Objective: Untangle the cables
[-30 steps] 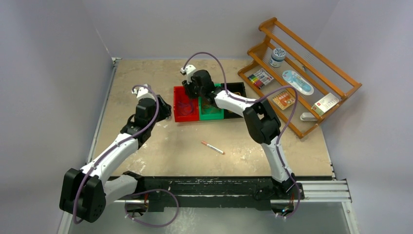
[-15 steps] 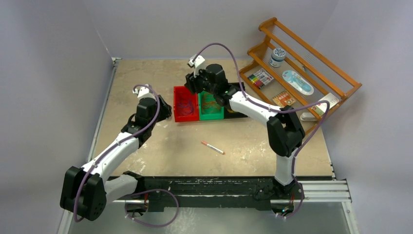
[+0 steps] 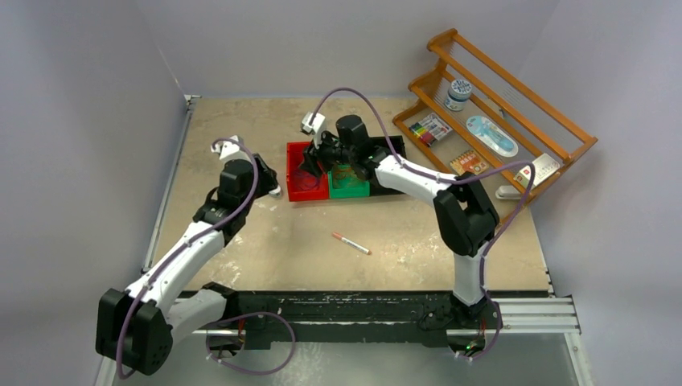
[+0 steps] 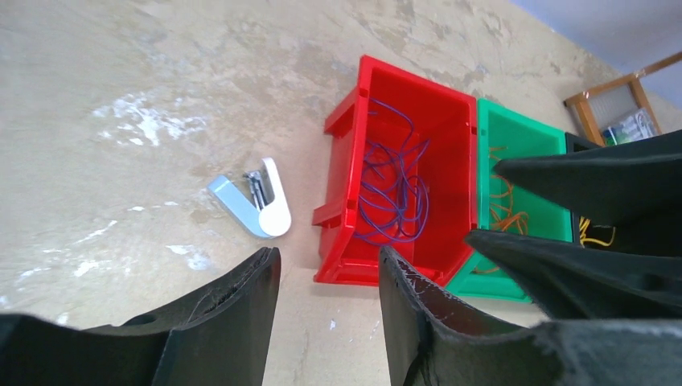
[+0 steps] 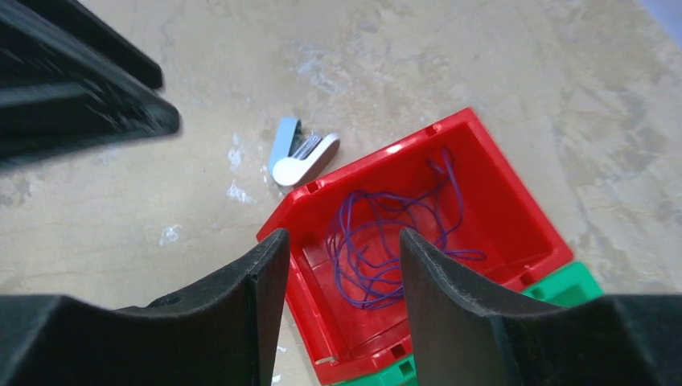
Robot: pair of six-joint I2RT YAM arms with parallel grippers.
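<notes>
Status: both grippers empty, cables all lying in bins, none held.

Right gripper (image 5: 342, 241): jaws apart, nothing between them. It hangs over the red bin (image 5: 515, 217). In the right wrist view the purple cable (image 5: 354, 249) is a loose pile of loops on the bin floor, showing straight through the gap between the jaws. It lies below the fingertips with no contact visible.

Left gripper (image 4: 328, 257): jaws apart too, gap bare. It sits over the table (image 3: 241, 241), left of the red bin. In the left wrist view the purple cable lies beyond the fingertips and off to the right of the gap, clearly apart from it. The stapler (image 4: 257, 205) lies on the table just left of the bin, ahead of the left finger.

Other strands:
- orange cable (image 4: 507, 217) in the green bin (image 4: 523, 129), which touches the red bin's right side
- yellow cable (image 4: 597, 238), only a bit visible in the left wrist view past the green bin. Probably in the black bin (image 3: 396, 143), but the right gripper's fingers hide most of it.

Purple, orange and yellow each sit in a separate compartment.

Elsewhere: pen (image 3: 351, 244) alone on the table nearer the arm bases, wooden rack (image 3: 555, 121) at far right.
</notes>
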